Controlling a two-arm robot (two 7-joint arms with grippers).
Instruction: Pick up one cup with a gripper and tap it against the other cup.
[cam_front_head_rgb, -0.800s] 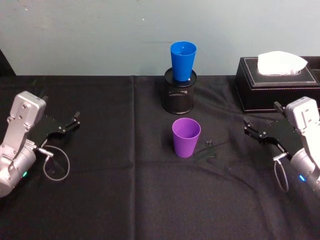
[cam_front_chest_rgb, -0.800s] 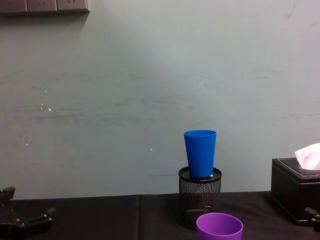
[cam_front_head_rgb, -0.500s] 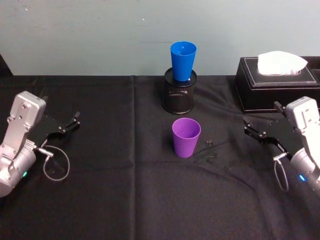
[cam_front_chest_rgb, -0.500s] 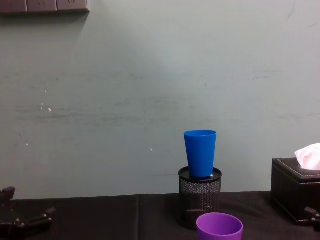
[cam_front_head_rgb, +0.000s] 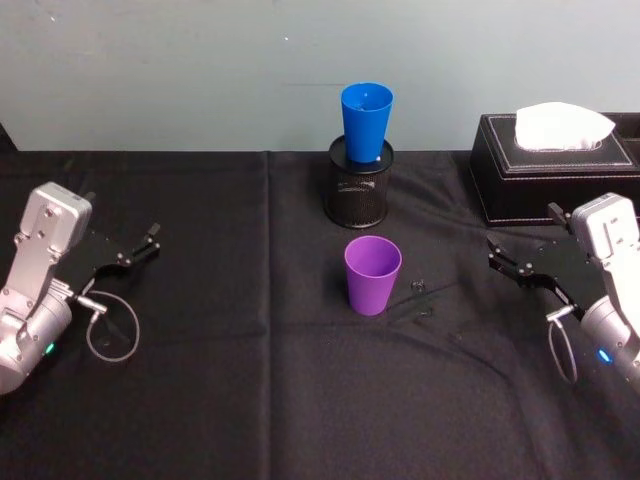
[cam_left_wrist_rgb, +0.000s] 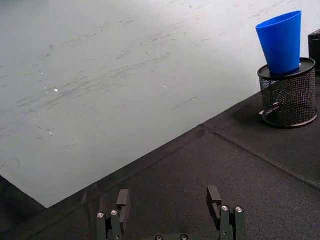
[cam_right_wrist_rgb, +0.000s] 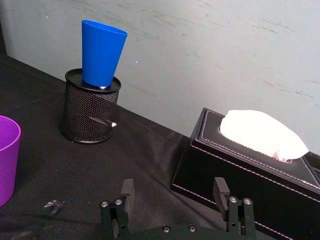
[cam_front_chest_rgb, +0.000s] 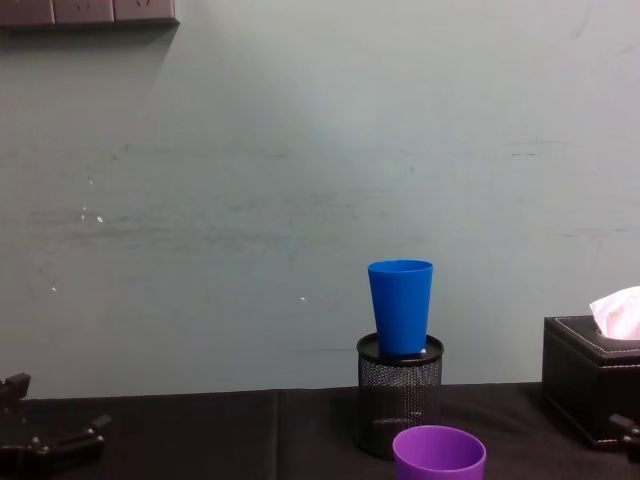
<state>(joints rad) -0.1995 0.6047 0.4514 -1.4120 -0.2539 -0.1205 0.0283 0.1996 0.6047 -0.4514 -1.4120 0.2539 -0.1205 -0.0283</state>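
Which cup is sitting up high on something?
The bright blue plastic tumbler: it stands on top of the black wire-mesh pen holder. The purple plastic tumbler stands lower, straight on the black tablecloth.

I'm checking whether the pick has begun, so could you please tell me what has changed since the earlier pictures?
Nothing has visibly changed. The left hand and the right hand remain open and parked out at either side. The purple cup stands untouched between them, and the blue cup still sits upright in the top of the black wire-mesh pen holder behind it.
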